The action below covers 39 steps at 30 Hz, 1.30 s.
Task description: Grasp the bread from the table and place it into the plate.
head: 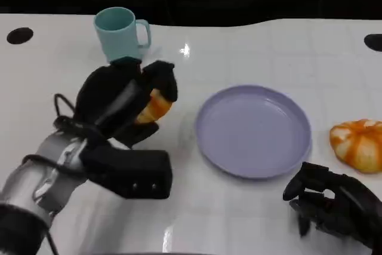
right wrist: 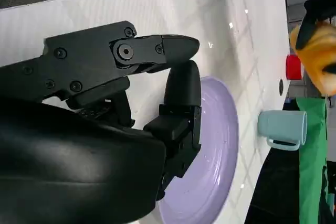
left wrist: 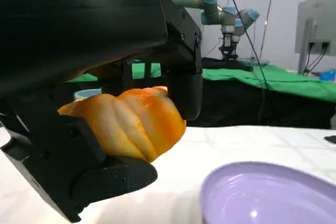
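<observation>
Progress: you have the grasp done, as far as the frames show; the bread (head: 154,107) sits in the left hand (head: 122,103), left of centre in the head view, and I judge it lifted off the surface (head: 250,46), since the left wrist view shows white tabletop passing beneath it.
Remaining: you still need to carry the bread across to the plate (head: 253,131) and let it go; the plate, at centre right of the head view, holds nothing.
Left hand: its fingers (left wrist: 181,72) are curled around the bread, one set above and a lower part pressing from underneath in the left wrist view, so the loaf is clamped between them.
Bread position: just left of the plate's rim, not yet over it; in the left wrist view the plate shows at lower right, below and beyond the loaf.
Right hand: you will find it at the lower right of the head view (head: 334,202), near the plate's lower edge; its fingers are closed together, holding nothing.
Other items: a second orange loaf (head: 358,143) lies at the right edge, and a teal mug (head: 119,33) stands at upper left, behind the left hand.
</observation>
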### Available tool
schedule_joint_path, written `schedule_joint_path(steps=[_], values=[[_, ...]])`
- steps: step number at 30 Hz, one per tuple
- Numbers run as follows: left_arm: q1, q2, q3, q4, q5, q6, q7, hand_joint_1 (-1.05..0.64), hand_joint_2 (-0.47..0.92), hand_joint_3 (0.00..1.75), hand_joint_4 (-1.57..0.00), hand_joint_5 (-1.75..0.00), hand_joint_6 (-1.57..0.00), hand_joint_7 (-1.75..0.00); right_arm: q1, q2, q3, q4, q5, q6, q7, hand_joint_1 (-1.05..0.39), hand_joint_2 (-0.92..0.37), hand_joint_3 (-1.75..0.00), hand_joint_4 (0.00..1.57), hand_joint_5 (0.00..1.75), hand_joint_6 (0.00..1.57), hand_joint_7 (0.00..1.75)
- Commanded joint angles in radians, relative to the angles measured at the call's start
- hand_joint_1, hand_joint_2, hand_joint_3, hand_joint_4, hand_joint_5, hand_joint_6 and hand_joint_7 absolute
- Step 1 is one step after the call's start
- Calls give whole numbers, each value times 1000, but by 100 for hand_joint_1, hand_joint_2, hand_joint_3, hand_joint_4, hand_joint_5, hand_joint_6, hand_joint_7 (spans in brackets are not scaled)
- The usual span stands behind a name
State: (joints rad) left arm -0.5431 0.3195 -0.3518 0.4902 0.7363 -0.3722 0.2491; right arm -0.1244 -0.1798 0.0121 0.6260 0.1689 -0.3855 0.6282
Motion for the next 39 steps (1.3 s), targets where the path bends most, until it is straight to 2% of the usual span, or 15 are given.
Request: schedule_joint_path(steps=[1, 4, 9, 12, 19, 22, 25, 31, 39], values=[[-55, -12, -11, 53, -6, -1, 0, -19, 53, 98, -80, -175, -57, -175, 24, -13, 1, 25, -16, 25, -2, -51, -92, -30, 66, 175, 63, 141], [-136, -75, -41, 151, -12, -32, 14, -18, 50, 106, -85, -175, -62, -175, 30, -16, 1, 15, -20, 24, -7, -51, -92, -30, 65, 175, 63, 141], [-181, -108, -58, 211, -10, -56, 30, -19, 47, 111, -87, -175, -64, -175, 36, -19, 3, 4, -22, 29, -11, -52, -92, -31, 65, 175, 63, 140], [-220, -149, -88, 241, 2, -58, 32, -23, 56, 109, -88, -175, -66, -175, 45, -21, 1, -19, -15, 55, -10, -52, -92, -30, 64, 175, 63, 140], [-276, -206, -129, 314, 1, -82, 42, -25, 57, 112, -92, -175, -68, -175, 53, -22, -1, -41, -7, 89, -8, -52, -92, -29, 64, 175, 63, 141], [-301, -242, -154, 355, 14, -90, 62, -28, 65, 96, -91, -175, -67, -175, 54, -21, 0, -43, -13, 85, -12, -52, -92, -29, 65, 175, 63, 141], [-315, -254, -166, 382, 18, -98, 78, -27, 67, 93, -93, -175, -68, -175, 54, -21, -1, -42, -11, 81, -10, -51, -92, -29, 66, 175, 62, 141], [-362, -318, -213, 459, 42, -88, 77, -30, 65, 93, -96, -175, -70, -175, 55, -17, -2, -39, -7, 77, -7, -51, -92, -30, 67, 175, 63, 142], [-414, -376, -254, 564, 56, -75, 94, -30, 57, 108, -100, -175, -71, -175, 57, -17, 0, -37, -10, 64, -7, -51, -92, -32, 68, 175, 62, 143]])
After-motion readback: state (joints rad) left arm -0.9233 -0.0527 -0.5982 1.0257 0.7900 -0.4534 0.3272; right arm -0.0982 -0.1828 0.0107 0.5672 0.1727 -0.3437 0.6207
